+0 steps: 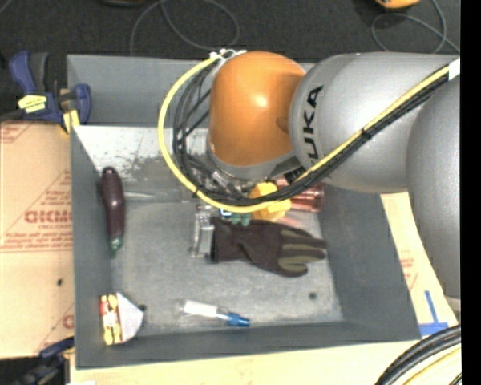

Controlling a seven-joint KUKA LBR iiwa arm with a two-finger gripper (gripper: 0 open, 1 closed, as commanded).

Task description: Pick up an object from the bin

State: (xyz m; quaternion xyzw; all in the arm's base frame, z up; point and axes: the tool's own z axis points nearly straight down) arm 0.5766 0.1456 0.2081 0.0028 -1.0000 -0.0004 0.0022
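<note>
The gripper stands in the middle of the bin. The dark glove lies at its 3 o'clock, touching it. I cannot tell whether the gripper is apart or together.

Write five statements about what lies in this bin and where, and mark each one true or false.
1. The dark fabric glove with olive fingertips lies near the middle of the grey metal bin. True.
2. The maroon-handled tool lies by the bin's right wall. False: it lies by the left wall.
3. The thin white tube with a blue cap lies below the glove in the view. True.
4. The small white, red and yellow packet rests on the glove. False: it sits in the lower left corner, apart from the glove.
5. The jaws are over the tube. False: they are at the glove's left end.
</note>
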